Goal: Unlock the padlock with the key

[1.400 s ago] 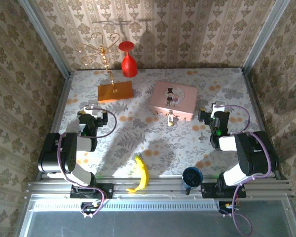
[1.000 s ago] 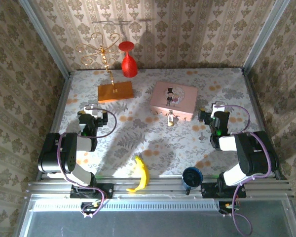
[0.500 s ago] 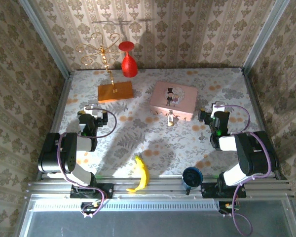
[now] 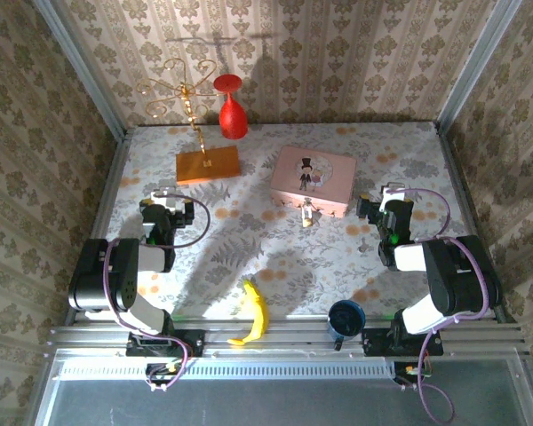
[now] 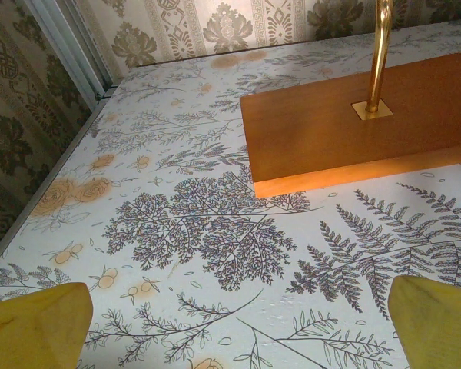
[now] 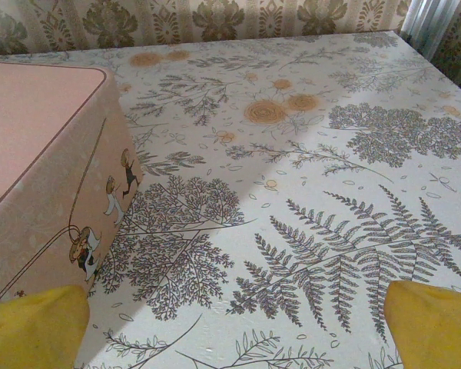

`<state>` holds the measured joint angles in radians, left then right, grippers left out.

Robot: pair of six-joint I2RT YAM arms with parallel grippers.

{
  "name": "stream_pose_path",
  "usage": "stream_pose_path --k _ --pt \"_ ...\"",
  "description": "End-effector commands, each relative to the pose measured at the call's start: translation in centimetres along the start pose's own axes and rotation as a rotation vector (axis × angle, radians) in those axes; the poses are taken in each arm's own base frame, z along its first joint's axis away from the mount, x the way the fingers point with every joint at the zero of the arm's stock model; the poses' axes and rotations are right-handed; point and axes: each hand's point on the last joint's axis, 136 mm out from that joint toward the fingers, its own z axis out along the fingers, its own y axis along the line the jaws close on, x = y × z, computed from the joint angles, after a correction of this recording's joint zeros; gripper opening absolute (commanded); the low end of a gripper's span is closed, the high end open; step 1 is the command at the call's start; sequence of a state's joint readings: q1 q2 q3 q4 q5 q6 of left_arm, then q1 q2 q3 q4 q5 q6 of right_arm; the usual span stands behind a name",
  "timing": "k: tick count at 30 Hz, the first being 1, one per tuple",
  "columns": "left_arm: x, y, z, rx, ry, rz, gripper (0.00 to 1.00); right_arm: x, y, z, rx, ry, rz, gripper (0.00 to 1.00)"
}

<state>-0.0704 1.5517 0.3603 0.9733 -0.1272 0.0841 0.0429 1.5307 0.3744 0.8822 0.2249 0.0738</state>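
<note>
A tiny pale-gold padlock (image 4: pixel 307 214) hangs at the front edge of the pink box (image 4: pixel 313 175), mid-table. The key lies on the table by the right gripper. My left gripper (image 4: pixel 166 201) rests low at the left, open, its yellow fingertips (image 5: pixel 35 327) wide apart over bare cloth and nothing between them (image 5: pixel 238 330). My right gripper (image 4: pixel 391 199) sits just right of the pink box (image 6: pixel 38 165), also open and empty (image 6: pixel 234 327), with its fingertips (image 6: pixel 434 323) spread over the fern pattern. The padlock lies about a hand's width left of the right gripper.
A wooden base (image 5: pixel 369 115) with a gold pole (image 5: pixel 379 54) stands ahead of the left gripper; it carries the gold jewelry stand (image 4: pixel 182 89). A red glass (image 4: pixel 233 108) stands upside down at the back. A banana (image 4: pixel 254 312) and a blue cup (image 4: pixel 346 318) lie near the front rail.
</note>
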Motion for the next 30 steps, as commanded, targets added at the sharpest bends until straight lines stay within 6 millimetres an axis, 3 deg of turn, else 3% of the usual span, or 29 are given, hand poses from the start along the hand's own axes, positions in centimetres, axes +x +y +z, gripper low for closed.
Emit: stream_pose_path --k 1,9,16,22,25,27,30 --pt "-0.1 0.0 0.1 0.006 -0.006 0.011 1.0 -0.8 0.2 0.2 -0.007 -0.015 -0.012 1.0" --pt "-0.1 -0.3 0.0 0.022 -0.014 0.015 1.0 -1.0 -0.1 0.2 0.009 -0.017 -0.007 1.0" --pt "-0.6 0.1 -0.3 0.05 -0.02 -0.022 1.0 -2.4 -1.2 -1.4 0.059 -0.037 0.018 1.0" --pt "-3.5 1.1 -2.5 0.014 -0.061 -0.026 1.0 -5.8 -3.3 -4.9 0.155 0.007 0.046 1.0" --pt "-5.5 1.9 -4.1 -0.024 -0.085 -0.079 1.0 -6.3 -3.9 -7.4 0.171 0.056 0.078 1.0" --pt "-6.8 2.0 -5.2 -0.023 -0.102 -0.141 1.0 -5.7 -4.4 -9.0 0.187 0.104 0.111 1.0" --pt "-8.2 1.7 -6.6 0.003 -0.082 -0.234 1.0 -4.1 -4.3 -11.4 0.175 0.212 0.175 0.89"
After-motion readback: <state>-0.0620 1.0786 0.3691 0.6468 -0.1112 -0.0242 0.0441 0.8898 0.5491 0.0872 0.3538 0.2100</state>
